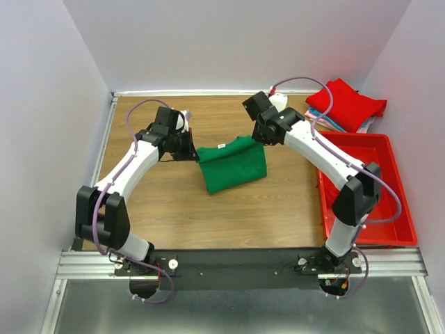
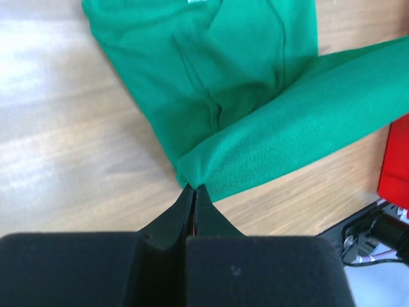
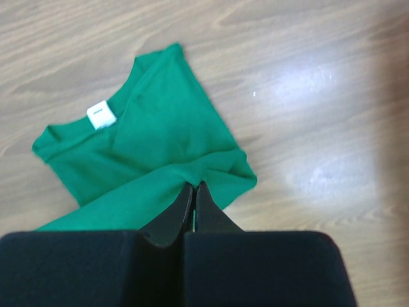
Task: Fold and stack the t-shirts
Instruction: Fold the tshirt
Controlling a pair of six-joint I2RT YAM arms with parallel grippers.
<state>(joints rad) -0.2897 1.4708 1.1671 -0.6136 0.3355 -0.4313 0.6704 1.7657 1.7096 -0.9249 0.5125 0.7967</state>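
A bright green t-shirt (image 1: 231, 164) with a white neck label (image 1: 220, 146) lies partly folded in the middle of the wooden table. My left gripper (image 1: 193, 149) is shut on its left top corner; in the left wrist view the fingertips pinch the green cloth (image 2: 255, 147) at the gripper (image 2: 193, 187). My right gripper (image 1: 259, 138) is shut on the right top corner; the right wrist view shows the gripper (image 3: 193, 185) pinching the green shirt (image 3: 160, 147), label (image 3: 101, 115) showing. A stack of folded shirts, red on top (image 1: 348, 103), lies at the back right.
A red plastic bin (image 1: 365, 186) stands on the right side of the table, under the right arm. Pink and light blue cloth edges (image 1: 325, 122) show under the red shirt. White walls enclose the table at the back and sides.
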